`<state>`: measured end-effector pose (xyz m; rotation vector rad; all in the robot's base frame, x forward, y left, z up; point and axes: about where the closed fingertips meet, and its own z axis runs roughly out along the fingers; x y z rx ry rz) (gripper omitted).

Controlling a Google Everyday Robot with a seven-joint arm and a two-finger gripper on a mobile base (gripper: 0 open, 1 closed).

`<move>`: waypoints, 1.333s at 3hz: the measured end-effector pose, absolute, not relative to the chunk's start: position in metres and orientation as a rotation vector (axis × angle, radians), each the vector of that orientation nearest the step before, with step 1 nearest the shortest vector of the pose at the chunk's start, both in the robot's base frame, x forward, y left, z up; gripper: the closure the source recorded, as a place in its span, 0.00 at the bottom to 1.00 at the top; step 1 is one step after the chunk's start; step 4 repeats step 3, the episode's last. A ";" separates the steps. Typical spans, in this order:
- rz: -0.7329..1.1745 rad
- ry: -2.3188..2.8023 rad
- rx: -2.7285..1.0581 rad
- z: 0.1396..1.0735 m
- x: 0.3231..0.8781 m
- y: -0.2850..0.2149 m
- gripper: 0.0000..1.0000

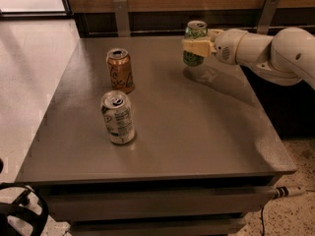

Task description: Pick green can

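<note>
The green can (196,32), green with pale marks and a silver top, is at the far right of the grey table (197,132). My gripper (193,46) reaches in from the right and is shut around the can's middle. The can hangs upright a little above the tabletop, with its shadow on the surface below it. The white arm (275,50) extends off the right edge of the view.
An orange-brown can (120,71) stands at the table's back left. A white can with green print (118,118) stands in front of it. A wooden wall with metal brackets (121,16) runs behind the table. A dark wheeled part (19,215) is at bottom left.
</note>
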<state>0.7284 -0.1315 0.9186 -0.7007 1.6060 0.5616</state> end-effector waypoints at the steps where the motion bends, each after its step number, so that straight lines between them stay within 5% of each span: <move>1: 0.537 1.587 -0.707 0.940 0.718 -0.138 1.00; 4: 0.492 1.484 -0.723 0.990 0.704 -0.146 1.00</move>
